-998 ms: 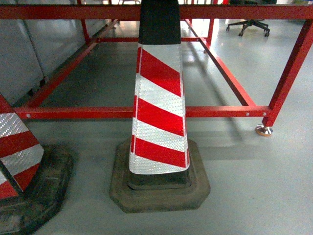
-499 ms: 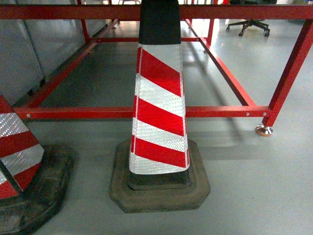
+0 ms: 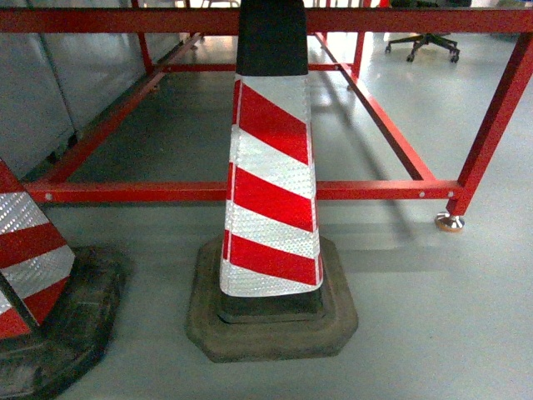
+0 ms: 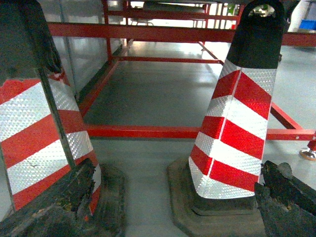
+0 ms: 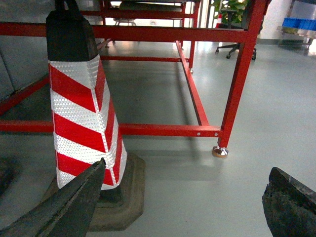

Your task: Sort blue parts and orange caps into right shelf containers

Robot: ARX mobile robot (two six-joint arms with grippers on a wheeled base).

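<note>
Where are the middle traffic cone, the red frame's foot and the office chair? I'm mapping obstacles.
middle traffic cone (image 3: 271, 179): head view, on a red stripe.
red frame's foot (image 3: 450, 222): head view, on the metal pad.
office chair (image 3: 426, 42): head view, on its wheeled base.

Centre cone (image 3: 271, 183): you lose its tip above the head view's top edge
Left cone (image 3: 29, 258): cropped at that view's left edge; only part shows
Right gripper (image 5: 182, 207): you see none of it; all of it is off-frame

Red-and-white striped traffic cone (image 3: 271, 179) standing upright on dark rubber base (image 3: 272, 321), sitting on grey floor (image 3: 433, 317). Second striped cone (image 3: 25, 258) showing partly at left edge, just beside first. Red metal frame (image 3: 166, 191) running behind both cones. Office chair (image 3: 422, 43) sitting far back, well apart.
</note>
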